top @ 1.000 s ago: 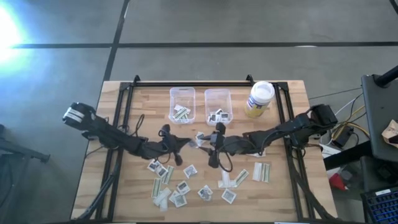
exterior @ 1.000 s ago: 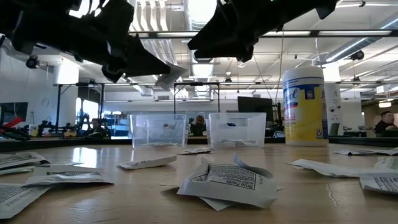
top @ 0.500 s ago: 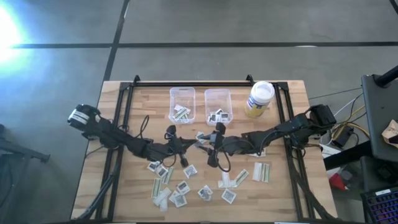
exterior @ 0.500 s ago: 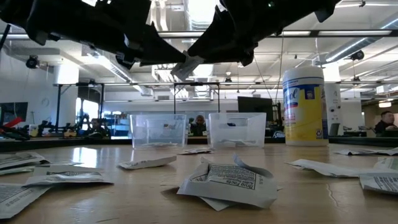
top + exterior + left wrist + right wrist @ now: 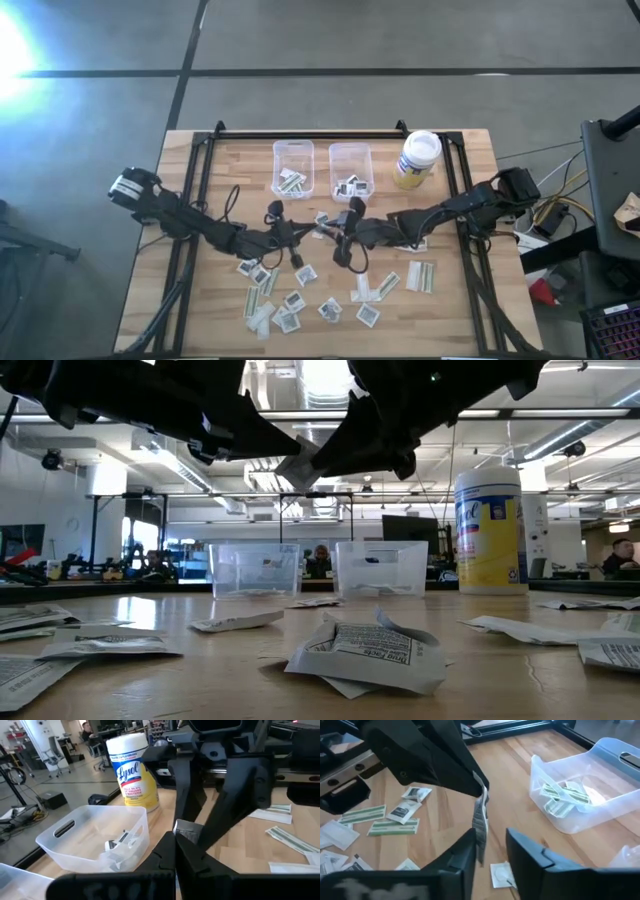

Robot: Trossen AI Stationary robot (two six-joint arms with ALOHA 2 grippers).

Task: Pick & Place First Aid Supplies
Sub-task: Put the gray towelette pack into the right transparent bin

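Mid-air handover of one packet, above the table between the two bins and the scattered pile

Both grippers have closed in on each other over the last second — the left gripper (image 5: 308, 232) slid toward the centre carrying a small pale packet (image 5: 300, 467), and now the right gripper (image 5: 335, 235) meets it there. The left fingers (image 5: 451, 767) are clenched on the packet's upper edge; in the right wrist view the packet (image 5: 480, 822) hangs edge-on between the right fingers (image 5: 462, 855), which stand parted around it and not yet clamped. So this looks like a transfer about to complete — likely so the right arm can drop it in the right-hand clear bin (image 5: 351, 150), which holds a few packets, as does the left bin (image 5: 293, 149). Many packets (image 5: 290, 300) are left on the wooden table (image 5: 460, 310), beside the Lysol wipes canister (image 5: 418, 158).
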